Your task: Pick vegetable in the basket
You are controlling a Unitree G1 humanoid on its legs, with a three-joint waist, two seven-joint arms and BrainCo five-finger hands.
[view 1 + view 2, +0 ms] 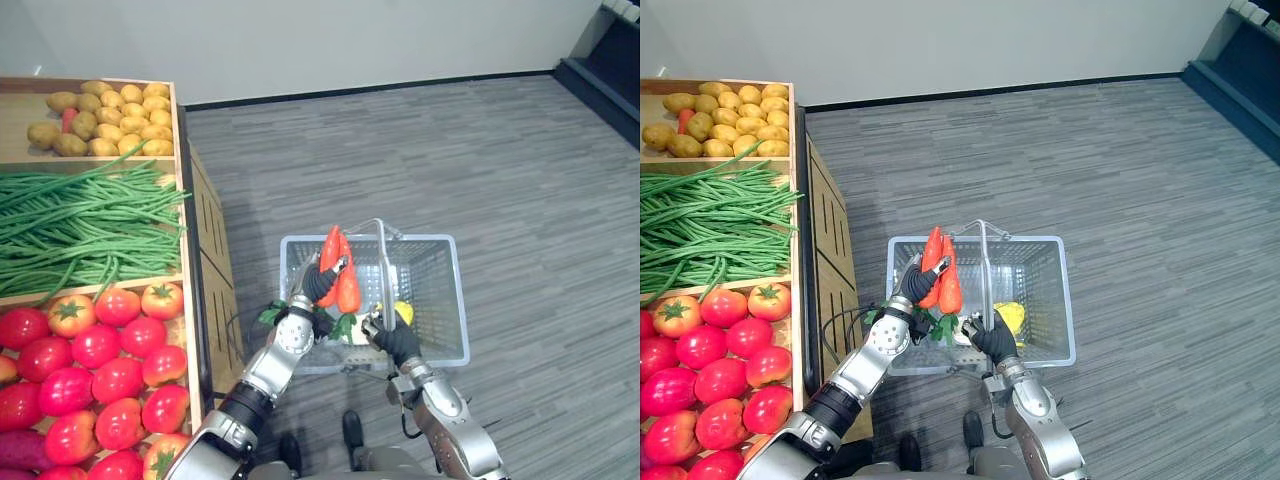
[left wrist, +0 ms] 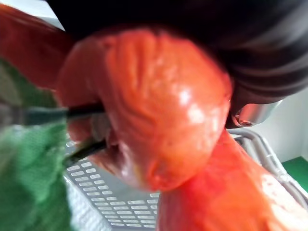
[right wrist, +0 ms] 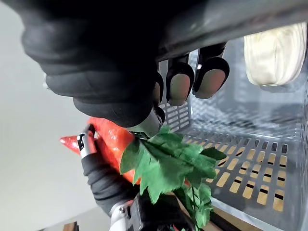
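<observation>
- Left hand is clenched round the carrots, holding them above the basket's left half.
- Right hand grasps the basket's handle.
- Right wrist view reveals green leaves hanging beneath.

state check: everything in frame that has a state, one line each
carrots: gripped in left hand, over the basket's left side, tips pointing up
basket: upright, yellow vegetable inside
handle: raised, right hand curled round it
</observation>
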